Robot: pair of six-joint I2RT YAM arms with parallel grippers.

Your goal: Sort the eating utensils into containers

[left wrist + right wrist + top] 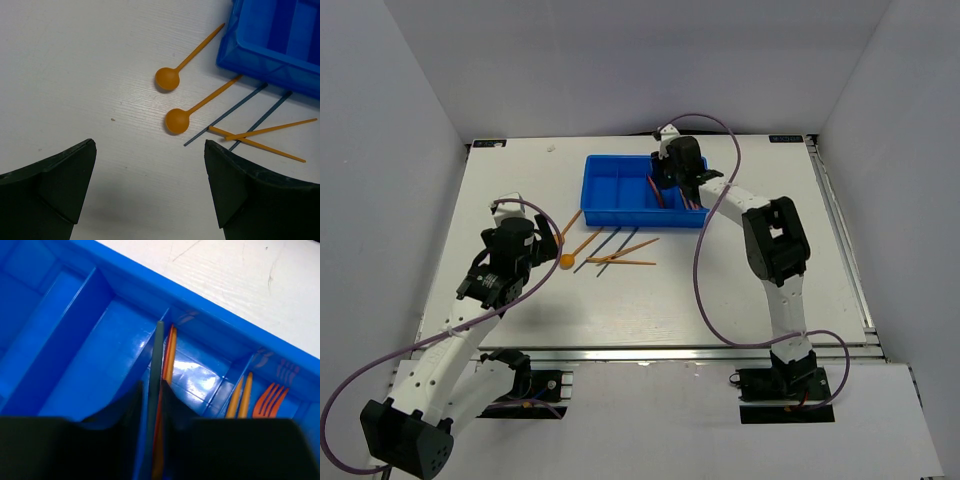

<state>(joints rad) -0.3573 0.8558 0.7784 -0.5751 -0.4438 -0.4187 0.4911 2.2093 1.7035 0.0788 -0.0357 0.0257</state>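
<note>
Progress check on the utensil sorting: I'd call it roughly halfway, judging by what's in the tray (620, 218) versus what's lying on the table (620, 310).

In the upper middle of the overhead view the right gripper (151, 390) is down over the tray. Its wrist camera shows a dark stick (159, 347) running up between its fingers into a narrow compartment, right beside a couple of orange sticks (171, 352) lying there. Makes sense, like goes with like. The fingers sit close on either side of that stick, but I can't tell whether they're actually pinching it or just flanking it (the gap is tiny and dark). One compartment over, toward the lower right of that view, there's an orange fork (270, 400) with more orange pieces (240, 395) beside it.

Meanwhile the left gripper (149, 150) hangs with its jaws wide apart and nothing between them. Below it lie an upper spoon (167, 78), a lower spoon (176, 120), two dark blue sticks (225, 116) and some crossed orange sticks (270, 129), all on the table just outside the tray's wall. My guess is it's open like that to line up on a spoon, and the lower one is nearest the middle of its view. Thin plastic lying flat looks fiddly to pinch, so I'd expect it to come straight down over the handle.
</note>
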